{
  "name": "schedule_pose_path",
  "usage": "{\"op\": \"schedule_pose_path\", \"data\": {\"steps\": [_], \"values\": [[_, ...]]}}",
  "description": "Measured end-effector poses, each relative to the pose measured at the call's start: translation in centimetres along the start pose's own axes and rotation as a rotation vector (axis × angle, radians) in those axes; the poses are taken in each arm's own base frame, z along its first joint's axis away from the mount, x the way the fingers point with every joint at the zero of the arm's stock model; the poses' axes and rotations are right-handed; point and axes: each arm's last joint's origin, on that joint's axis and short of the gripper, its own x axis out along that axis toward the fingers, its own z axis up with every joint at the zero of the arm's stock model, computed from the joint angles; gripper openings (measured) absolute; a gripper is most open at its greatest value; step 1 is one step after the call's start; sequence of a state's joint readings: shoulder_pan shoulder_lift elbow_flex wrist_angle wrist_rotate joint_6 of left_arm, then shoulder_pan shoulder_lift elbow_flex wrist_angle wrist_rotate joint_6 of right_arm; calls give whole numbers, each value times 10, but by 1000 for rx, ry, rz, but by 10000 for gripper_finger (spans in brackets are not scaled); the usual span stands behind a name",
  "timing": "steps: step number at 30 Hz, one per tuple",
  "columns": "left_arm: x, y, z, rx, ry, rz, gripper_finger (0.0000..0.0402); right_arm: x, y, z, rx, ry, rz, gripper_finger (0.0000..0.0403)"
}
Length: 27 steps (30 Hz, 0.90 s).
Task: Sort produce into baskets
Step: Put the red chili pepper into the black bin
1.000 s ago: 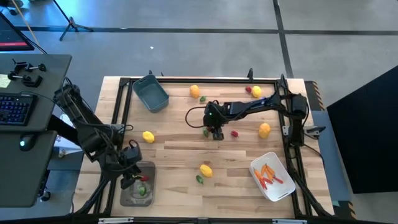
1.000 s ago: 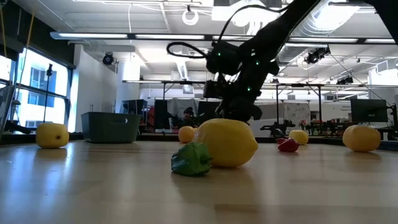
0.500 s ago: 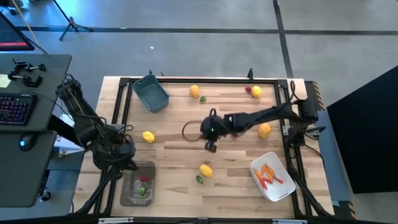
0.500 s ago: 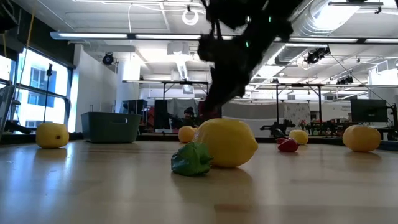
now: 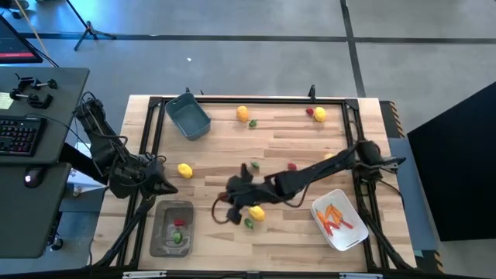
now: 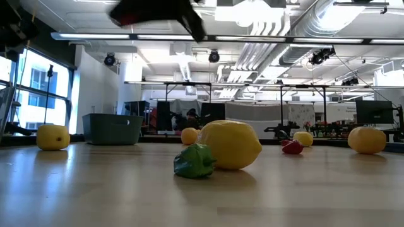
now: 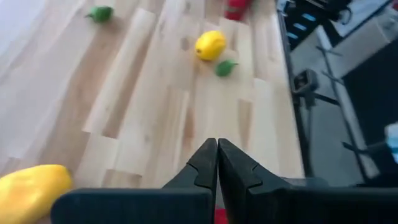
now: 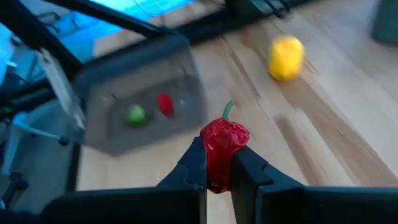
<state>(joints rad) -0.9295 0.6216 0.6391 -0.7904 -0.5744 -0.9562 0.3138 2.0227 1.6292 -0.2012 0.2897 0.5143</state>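
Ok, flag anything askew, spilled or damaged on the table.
Nothing stands out. Loose produce lies scattered on the table, as expected mid-sort. The blue-grey tub sits angled to the table edge, upright. The right gripper holds a red pepper.

The right gripper [image 8: 217, 171] sits low in the foreground, its two dark fingers [image 8: 194, 163] clamped on a wrinkled red pepper [image 8: 222, 144] with a thin green stem curling off its top. Beyond it lies the pale wooden table [image 8: 323, 137], its boards running in long strips. A shallow grey tray [image 8: 134, 81] rests on the wood past the pepper — inside it are two small pieces, one green piece [image 8: 135, 114] and one red piece [image 8: 164, 104], lying just beside each other. Well apart from the tray, a yellow lemon [image 8: 286, 57] lies on the bare boards. Dark frame bars [image 8: 93, 18] cross behind the tray.
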Motion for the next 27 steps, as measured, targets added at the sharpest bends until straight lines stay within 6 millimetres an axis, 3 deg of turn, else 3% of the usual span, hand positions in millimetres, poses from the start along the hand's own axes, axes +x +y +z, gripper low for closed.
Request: {"op": "schedule_pose_path", "data": {"steps": [7, 12, 16, 22, 27], "values": [[7, 9, -9, -64, -37, 55, 0, 46, 39, 18, -49, -79, 75, 19], [8, 10, -10, -64, -66, 79, 0, 83, 50, 26, -28, -125, 126, 18], [7, 11, -9, -63, -87, 94, 0, 109, 55, 18, -6, -154, 184, 18], [7, 11, -9, -73, -96, 99, 0, 123, 48, -7, 87, -113, 200, 18], [7, 11, -9, -73, -100, 102, 0, 127, 47, -11, 100, -91, 231, 23]]}}
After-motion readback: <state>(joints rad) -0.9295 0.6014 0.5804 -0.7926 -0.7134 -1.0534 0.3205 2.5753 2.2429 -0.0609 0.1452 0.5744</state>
